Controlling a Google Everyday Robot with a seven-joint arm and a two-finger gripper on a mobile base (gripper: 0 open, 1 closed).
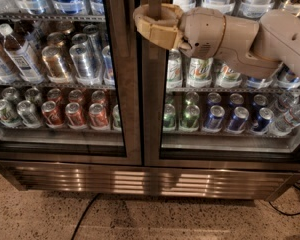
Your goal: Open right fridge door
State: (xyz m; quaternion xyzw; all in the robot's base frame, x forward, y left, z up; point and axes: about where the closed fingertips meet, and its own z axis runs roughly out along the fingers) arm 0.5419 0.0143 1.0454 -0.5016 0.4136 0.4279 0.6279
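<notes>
The gripper [152,23] is sitting high against the left upright of the right fridge door [152,109], its tan curve lying across the dark metal just beside the seam with the left door [124,84]; whether it is clasping that frame I cannot tell. The pale arm [250,34] is reaching in from the right across the glass above the green-and-white cans [200,71], and the door is lying flush with its twin, blue cans [238,119] showing lower down
</notes>
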